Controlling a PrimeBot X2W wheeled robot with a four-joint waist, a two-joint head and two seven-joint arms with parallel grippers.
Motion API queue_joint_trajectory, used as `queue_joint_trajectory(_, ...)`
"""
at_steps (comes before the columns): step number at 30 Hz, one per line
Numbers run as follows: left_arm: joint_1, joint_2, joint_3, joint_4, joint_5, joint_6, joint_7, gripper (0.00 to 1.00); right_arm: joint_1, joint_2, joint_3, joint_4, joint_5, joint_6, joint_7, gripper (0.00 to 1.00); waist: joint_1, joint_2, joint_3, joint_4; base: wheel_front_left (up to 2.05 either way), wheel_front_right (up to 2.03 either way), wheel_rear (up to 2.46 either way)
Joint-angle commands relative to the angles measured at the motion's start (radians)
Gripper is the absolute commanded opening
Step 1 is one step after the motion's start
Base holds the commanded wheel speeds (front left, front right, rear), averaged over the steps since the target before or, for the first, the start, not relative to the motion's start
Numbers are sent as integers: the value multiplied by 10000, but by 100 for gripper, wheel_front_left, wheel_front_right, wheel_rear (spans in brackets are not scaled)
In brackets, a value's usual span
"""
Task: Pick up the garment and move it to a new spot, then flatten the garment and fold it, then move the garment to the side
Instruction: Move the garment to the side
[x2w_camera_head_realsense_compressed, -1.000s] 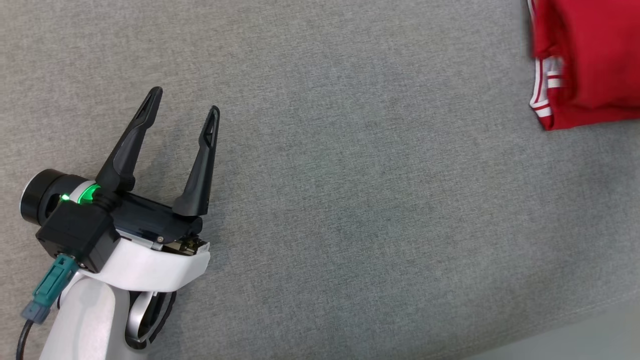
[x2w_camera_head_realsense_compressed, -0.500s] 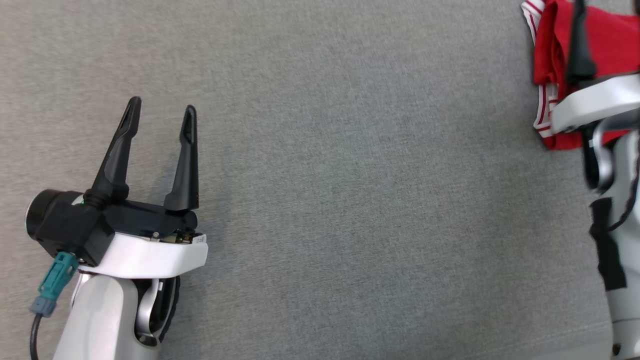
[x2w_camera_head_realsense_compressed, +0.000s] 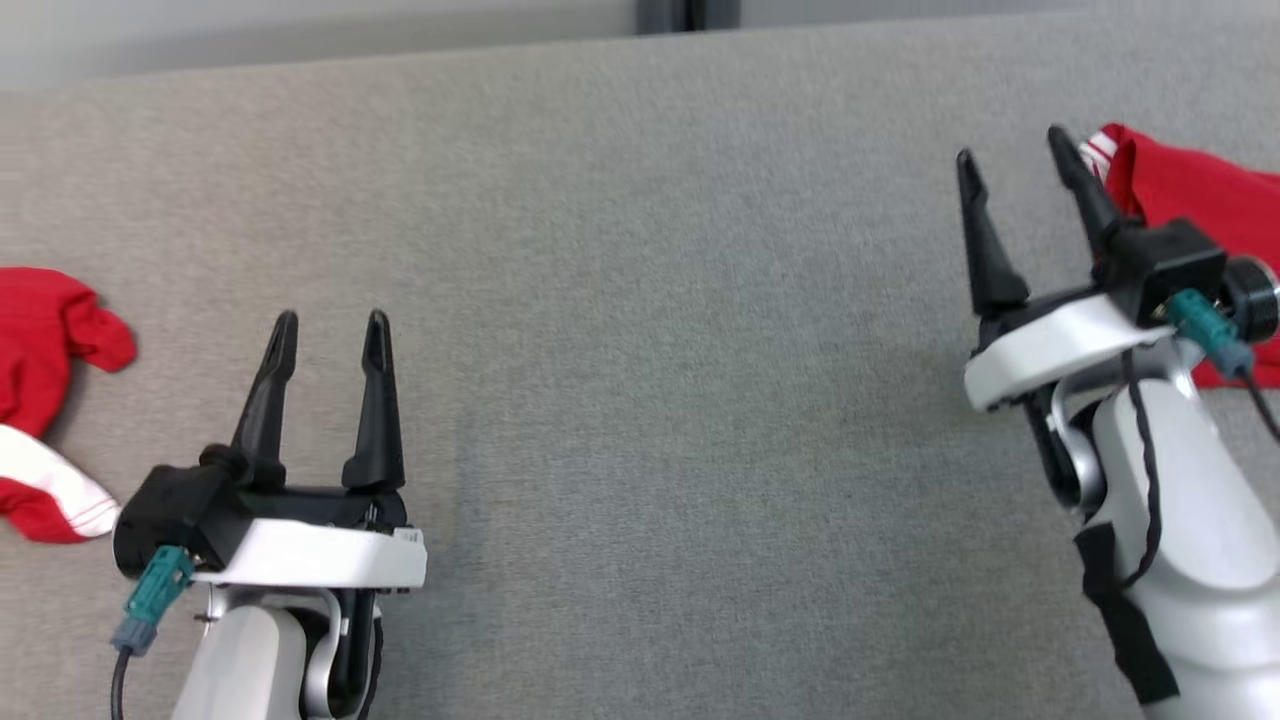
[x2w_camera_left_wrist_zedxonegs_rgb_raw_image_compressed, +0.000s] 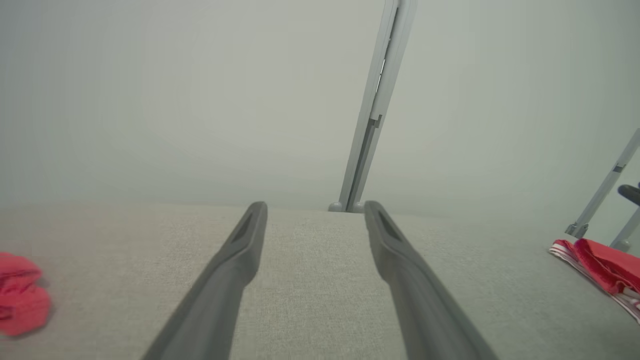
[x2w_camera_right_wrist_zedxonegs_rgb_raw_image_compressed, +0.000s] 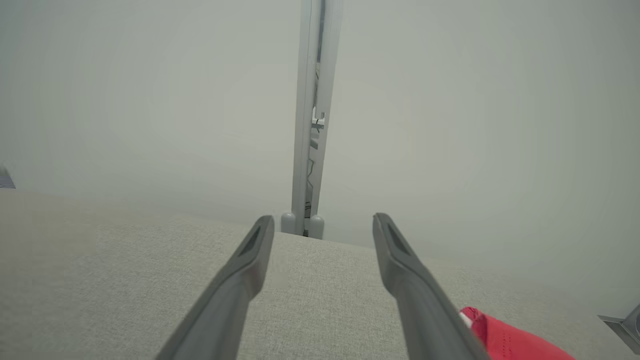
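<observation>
table cover (x2w_camera_head_realsense_compressed: 650, 400) grey, fine weave. garment (x2w_camera_head_realsense_compressed: 1190, 190) at right: red, white-striped trim. second cloth (x2w_camera_head_realsense_compressed: 40, 340) at left: red, white band with thin red lines. gripper fingers (x2w_camera_head_realsense_compressed: 378, 400) black, wrist shells (x2w_camera_head_realsense_compressed: 300, 555) white, plugs (x2w_camera_head_realsense_compressed: 155, 590) teal.

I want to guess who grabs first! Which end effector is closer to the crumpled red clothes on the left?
Left. The left end effector sits just beside the crumpled red garment, not touching. The right end effector is far off, by the other red garment.
</observation>
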Motion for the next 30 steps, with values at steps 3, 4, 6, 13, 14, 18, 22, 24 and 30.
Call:
queue_joint_trajectory(3,339,-78,90,337,-187,-23,-76,100,893,96,237,-574,185,-2,-1,100,0,0,-866,452,0,0,0)
queue_joint_trajectory(4,436,-93,103,402,-170,-25,-86,100,1141,116,237,-722,158,-2,-1,100,0,0,-1000,486,0,0,0)
queue_joint_trajectory(6,587,-117,215,402,-74,-38,-97,100,1577,196,318,-1004,113,-2,-1,100,0,0,-1244,554,0,0,0)
queue_joint_trajectory(13,1269,-169,494,355,374,-38,-95,100,3137,420,232,-1771,401,-2,-3,100,0,0,-1868,705,0,0,0)
queue_joint_trajectory(14,1392,-184,554,347,442,-72,-96,100,3387,436,227,-1878,417,-2,-1,100,0,0,-1947,707,0,0,0)
queue_joint_trajectory(18,1884,-210,734,348,813,-242,-97,100,4232,495,244,-2402,477,-2,-1,100,0,0,-2333,680,0,0,0)
queue_joint_trajectory(22,2447,-260,993,219,1158,-402,-98,100,5146,538,122,-2992,579,-2,-1,100,0,0,-2774,684,0,0,0)
queue_joint_trajectory(24,2598,-271,1075,202,1136,-502,-96,100,5339,556,193,-3155,577,-2,-1,100,0,0,-2865,658,0,0,0)
queue_joint_trajectory(30,2952,-289,929,276,1308,-497,-97,100,5746,533,87,-3376,646,-2,-1,100,0,0,-3125,643,0,0,0)
